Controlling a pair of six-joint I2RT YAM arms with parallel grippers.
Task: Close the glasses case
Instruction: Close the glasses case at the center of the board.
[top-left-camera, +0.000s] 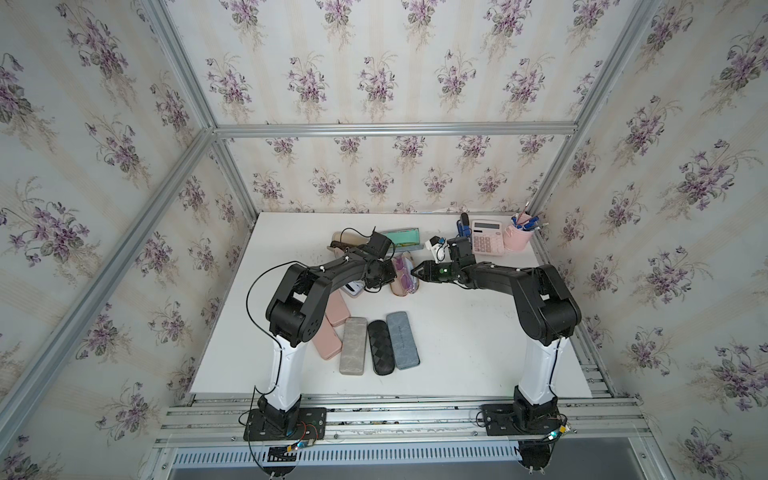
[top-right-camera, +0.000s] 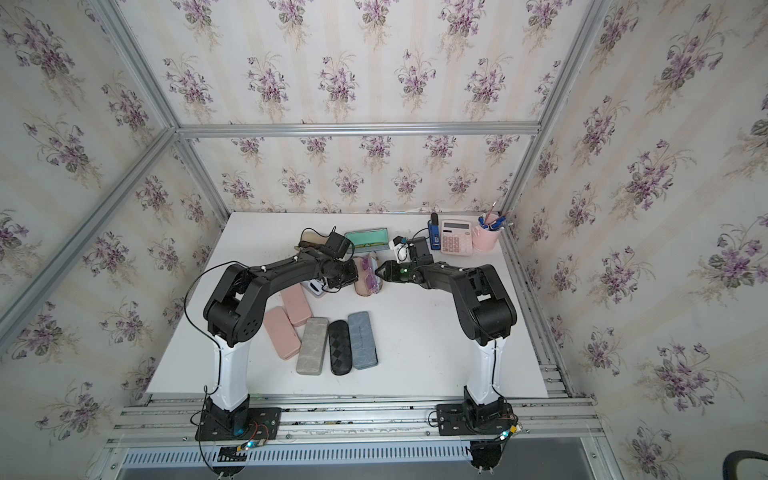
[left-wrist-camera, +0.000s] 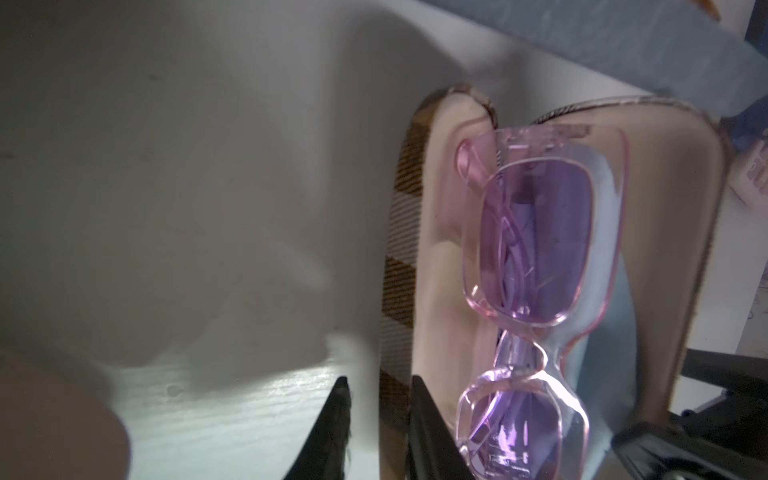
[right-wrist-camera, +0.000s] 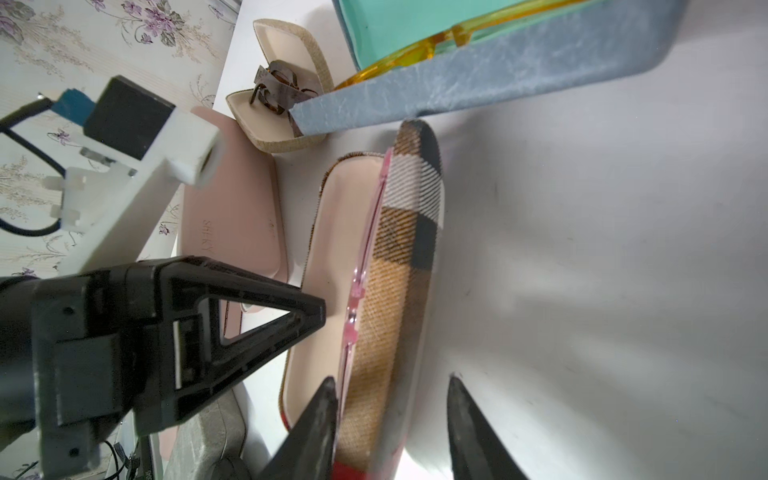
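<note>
The plaid glasses case (top-left-camera: 400, 291) (top-right-camera: 362, 291) lies open mid-table with pink-framed purple glasses (left-wrist-camera: 540, 241) resting in it. My left gripper (left-wrist-camera: 380, 386) comes in from the case's left. Its jaws stand narrowly apart around the case's plaid side wall (left-wrist-camera: 399, 232), with a gap on one side. From the right, my right gripper (right-wrist-camera: 391, 384) is open across the plaid shell (right-wrist-camera: 407, 249): one fingertip touches the pink frame, the other is clear of the shell. Both top views show the two grippers (top-left-camera: 392, 272) (top-left-camera: 415, 272) facing each other across the case.
Two pink cases (top-left-camera: 328, 340), a grey one (top-left-camera: 353, 345), a black one (top-left-camera: 382, 347) and a blue one (top-left-camera: 402, 338) lie closed near the front. At the back are an open blue case with yellow glasses (top-left-camera: 401, 239), an open beige case (right-wrist-camera: 286, 95), a calculator (top-left-camera: 486, 237) and a pink pen cup (top-left-camera: 517, 237).
</note>
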